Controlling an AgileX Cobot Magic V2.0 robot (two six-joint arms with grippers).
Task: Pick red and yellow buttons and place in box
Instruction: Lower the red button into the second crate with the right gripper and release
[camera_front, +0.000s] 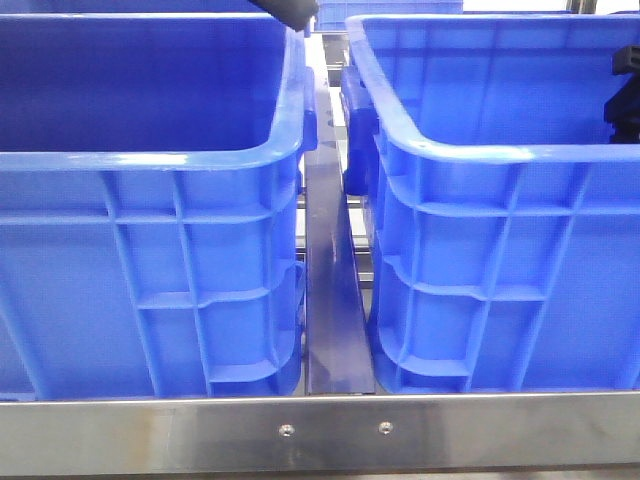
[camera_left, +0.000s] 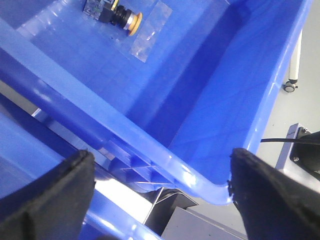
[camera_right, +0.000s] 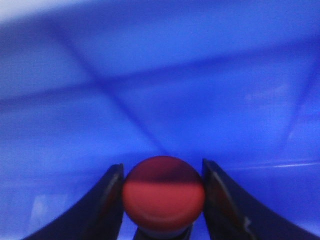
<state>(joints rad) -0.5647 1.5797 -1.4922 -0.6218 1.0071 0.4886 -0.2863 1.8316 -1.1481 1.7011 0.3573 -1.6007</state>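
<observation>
Nearest the front camera, a brushed steel rail (camera_front: 320, 432) with two small screws is seen running across the bottom of the view. Behind it, two large bright blue plastic crates with ribbed walls and thick rolled rims are set side by side: a left crate (camera_front: 150, 160) and a right crate (camera_front: 500, 150). A narrow metal strip (camera_front: 335, 300) is seen in the gap between them.

In the right wrist view, a small round push-button with a red domed cap (camera_right: 163, 192) is held between the dark fingers of the right gripper (camera_right: 163, 200), which is closed on it. Blurred blue plastic fills the background, so the gripper is judged to be inside or just above a crate; the front view shows it is the right one.

In the left wrist view, the left gripper (camera_left: 160, 195) is seen with its black pads (camera_left: 55, 195) spread wide and nothing between them, hovering over a crate rim. On that crate's floor, a push-button with a yellow cap on a black body (camera_left: 120, 17) is lying on its side beside a clear plastic sleeve (camera_left: 147, 32).

The task is judged to be partly done at most: the red button is gripped but not yet released, and whether the yellow one already lies in the target box cannot be told. The tall crate walls and rims are the likely obstacles. A castor wheel (camera_left: 290, 86) is glimpsed on the floor beyond.
</observation>
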